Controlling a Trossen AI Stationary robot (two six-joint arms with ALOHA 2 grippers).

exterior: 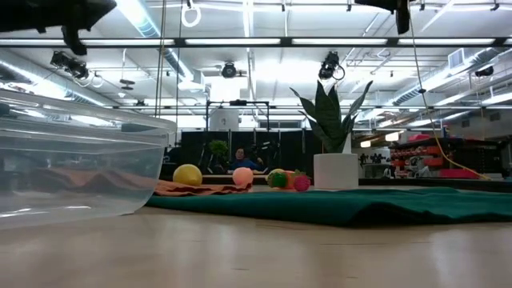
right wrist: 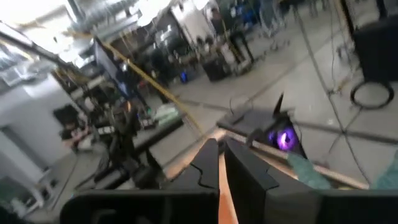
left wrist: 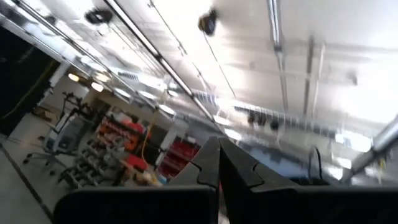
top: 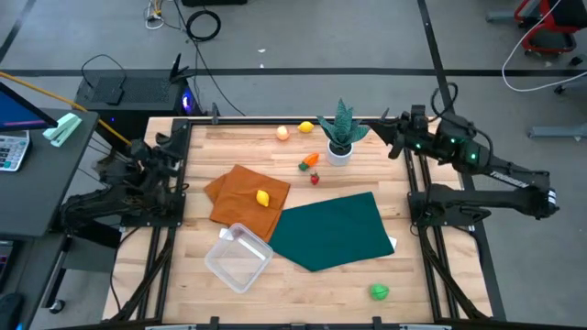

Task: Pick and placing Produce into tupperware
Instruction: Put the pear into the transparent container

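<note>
Both arms are moving, raised at the table's sides, so nothing is picked. The left gripper [left wrist: 219, 163] and right gripper [right wrist: 219, 163] have fingers pressed together, empty. Well away lie the empty tupperware [top: 238, 258] and scattered produce: a lemon [top: 263, 197] on the orange cloth [top: 240, 188].

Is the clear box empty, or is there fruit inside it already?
Empty. The tupperware shows only bare plastic from above, and the yellow fruit sits outside it on the orange cloth.
</note>
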